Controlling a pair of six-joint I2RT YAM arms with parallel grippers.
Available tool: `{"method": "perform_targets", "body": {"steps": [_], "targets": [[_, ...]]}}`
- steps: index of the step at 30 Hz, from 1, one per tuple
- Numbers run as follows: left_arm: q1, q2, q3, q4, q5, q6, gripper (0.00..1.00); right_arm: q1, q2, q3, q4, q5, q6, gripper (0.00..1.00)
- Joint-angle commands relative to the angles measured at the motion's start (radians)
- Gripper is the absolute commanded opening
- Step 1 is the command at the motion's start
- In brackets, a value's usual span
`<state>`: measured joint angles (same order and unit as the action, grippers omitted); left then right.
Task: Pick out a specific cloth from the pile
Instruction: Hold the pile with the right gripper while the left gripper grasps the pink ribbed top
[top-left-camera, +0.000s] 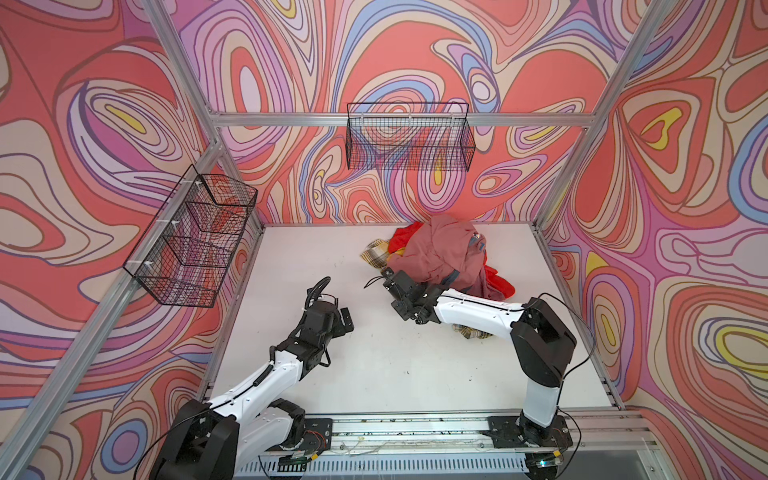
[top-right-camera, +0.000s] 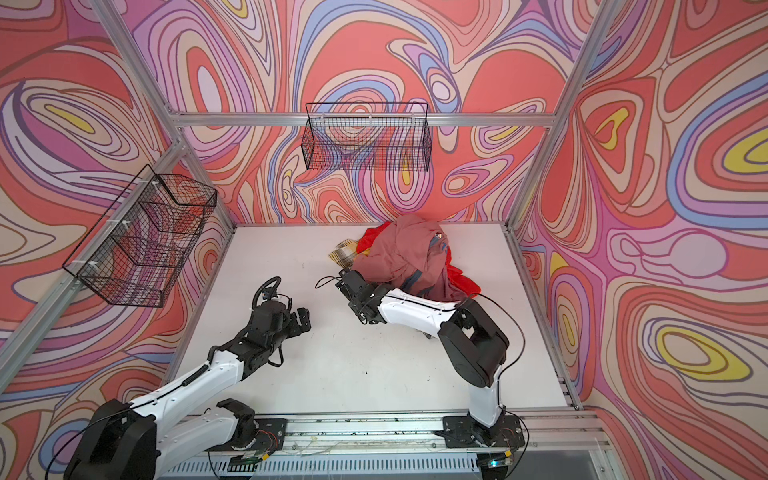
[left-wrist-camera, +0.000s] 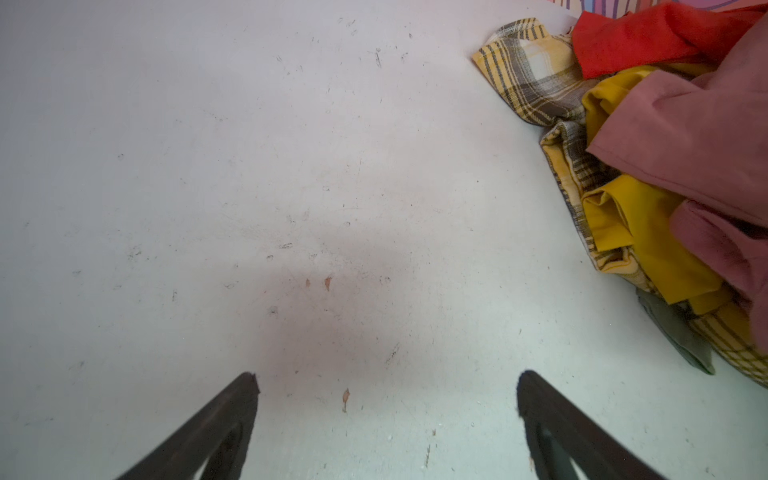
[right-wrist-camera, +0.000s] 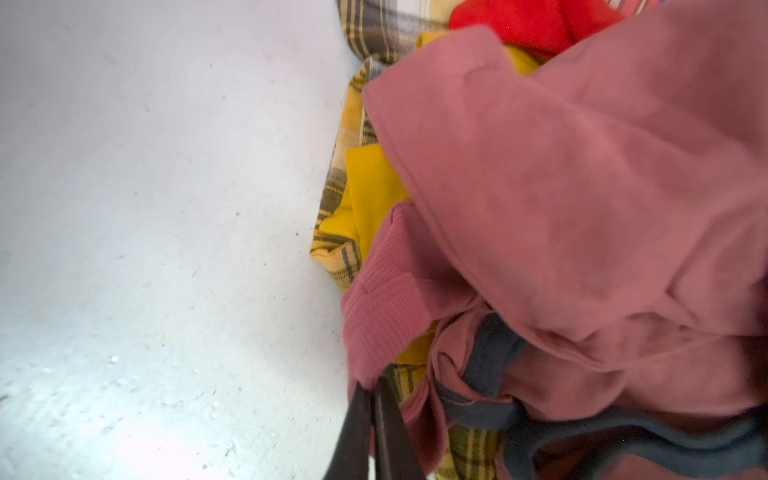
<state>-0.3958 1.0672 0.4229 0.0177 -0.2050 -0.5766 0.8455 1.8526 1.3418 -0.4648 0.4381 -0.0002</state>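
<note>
Small dusty rose-pink ribbed soft cloth (right-wrist-camera: 386, 286) sat at the table-centre edge of the heaped pile (top-left-camera: 440, 253) of pink, red, mustard and plaid garments, at the back of the white tabletop (top-left-camera: 332, 257). The right gripper (right-wrist-camera: 371, 399) was clenched on its lower fold (a thin bite). The left gripper (left-wrist-camera: 388, 376) hung spread and empty over bare table.

Step judged: grasp made, extraction not begun. Next: lift away slowly so the larger pink garment with grey-blue bands (right-wrist-camera: 582, 187) does not drag along.

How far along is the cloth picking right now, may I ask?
Done: the right claw is at the pile. In hand: it is shut on a ribbed pink cloth. Left: pulling that cloth free of the heap. The left claw hangs open over bare table.
</note>
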Motion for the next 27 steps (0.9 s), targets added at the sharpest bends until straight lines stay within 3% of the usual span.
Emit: {"method": "perform_targets", "body": {"steps": [1,11,19,27], "targets": [[-0.003,0.008,0.026,-0.03,0.026,-0.004,1.0,-0.002,-0.063,-0.019,0.009,-0.028,0.035,0.0],[-0.018,0.09,0.066,0.007,0.12,0.014,0.98,-0.087,-0.283,-0.078,0.062,-0.164,0.105,0.0],[-0.088,0.153,0.149,0.064,0.148,0.069,0.97,-0.123,-0.41,-0.085,0.102,-0.237,0.114,0.0],[-0.155,0.26,0.314,0.207,0.345,0.179,0.97,-0.131,-0.449,-0.092,0.132,-0.305,0.147,0.0]]}}
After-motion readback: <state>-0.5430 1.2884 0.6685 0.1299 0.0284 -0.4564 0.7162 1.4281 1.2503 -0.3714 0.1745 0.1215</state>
